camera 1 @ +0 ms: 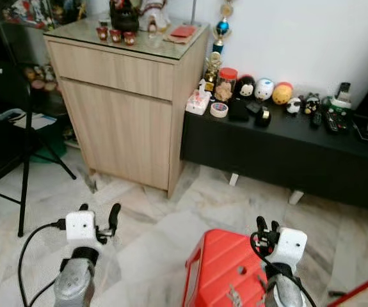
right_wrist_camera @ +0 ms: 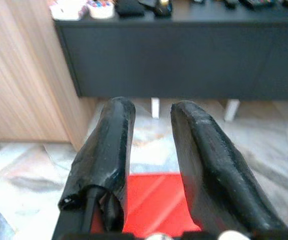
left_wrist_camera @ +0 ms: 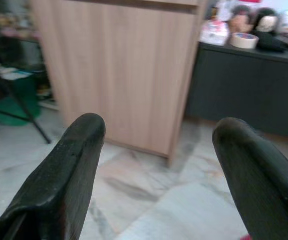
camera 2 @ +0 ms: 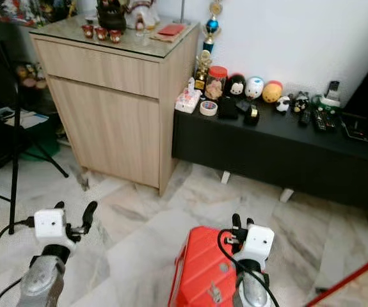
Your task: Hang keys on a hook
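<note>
The left gripper hovers over the marble floor (camera 1: 152, 224). Left gripper (camera 1: 100, 220) has its fingers spread wide and empty; right gripper (camera 1: 265, 231), above a red plastic stool (camera 1: 219, 268), has its fingers slightly parted with nothing between them. Something small and metallic lies on the stool's top near its front edge, possibly the keys, though I cannot tell. No hook can be made out. Beyond stand a wooden cabinet (camera 1: 123, 109) and a black low bench (camera 1: 280, 150) crowded with figurines along its back edge. Best judgement: confirm the keys first, lower the right gripper squarely, then search for the hook.
</note>
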{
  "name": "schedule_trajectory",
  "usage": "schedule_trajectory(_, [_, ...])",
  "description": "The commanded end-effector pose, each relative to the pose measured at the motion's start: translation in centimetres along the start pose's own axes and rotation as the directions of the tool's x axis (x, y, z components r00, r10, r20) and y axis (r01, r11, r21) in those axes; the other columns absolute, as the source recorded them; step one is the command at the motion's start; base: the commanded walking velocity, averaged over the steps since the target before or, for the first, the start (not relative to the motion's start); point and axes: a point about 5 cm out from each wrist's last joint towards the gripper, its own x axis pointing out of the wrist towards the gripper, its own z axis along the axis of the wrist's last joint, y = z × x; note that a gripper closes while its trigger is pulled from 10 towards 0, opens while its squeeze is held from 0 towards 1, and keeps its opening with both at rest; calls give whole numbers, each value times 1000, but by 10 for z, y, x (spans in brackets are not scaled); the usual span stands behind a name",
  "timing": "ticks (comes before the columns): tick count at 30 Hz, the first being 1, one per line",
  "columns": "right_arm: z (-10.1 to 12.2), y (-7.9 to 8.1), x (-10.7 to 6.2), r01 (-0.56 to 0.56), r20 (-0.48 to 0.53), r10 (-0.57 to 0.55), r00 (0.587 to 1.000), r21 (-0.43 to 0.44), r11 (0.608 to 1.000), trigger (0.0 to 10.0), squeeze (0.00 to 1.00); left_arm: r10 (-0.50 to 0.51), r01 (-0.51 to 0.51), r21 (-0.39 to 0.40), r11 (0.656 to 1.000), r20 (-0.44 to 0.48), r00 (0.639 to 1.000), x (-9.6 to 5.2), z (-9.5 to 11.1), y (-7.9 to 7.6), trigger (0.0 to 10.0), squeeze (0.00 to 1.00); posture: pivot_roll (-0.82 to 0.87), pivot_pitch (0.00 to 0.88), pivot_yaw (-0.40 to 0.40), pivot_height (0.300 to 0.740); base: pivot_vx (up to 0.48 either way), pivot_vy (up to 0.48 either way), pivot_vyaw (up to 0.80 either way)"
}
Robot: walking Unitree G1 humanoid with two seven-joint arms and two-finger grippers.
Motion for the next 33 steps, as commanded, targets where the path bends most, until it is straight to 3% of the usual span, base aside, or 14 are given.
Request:
schedule_trajectory(1, [4,-4,2,19,11,-19,1000,-2,1000,10000,0,-25,25,-13,1000,6,1000,3,4,-5,10000,0,74,7,-80,740,0,0,0])
schedule_trajectory(31, [12,-2,7,7,37,-5,999,-34,999,10000,0,-45,45,-12,999,15,999,1,6,-14,10000,0,70,8,-85,740,0,0,0])
schedule_trajectory(33, [12,0,7,-1,33,2,999,-19,1000,10000,0,-43,43,-12,999,15,999,1,6,-13,10000,0,73,9,-87,722,0,0,0])
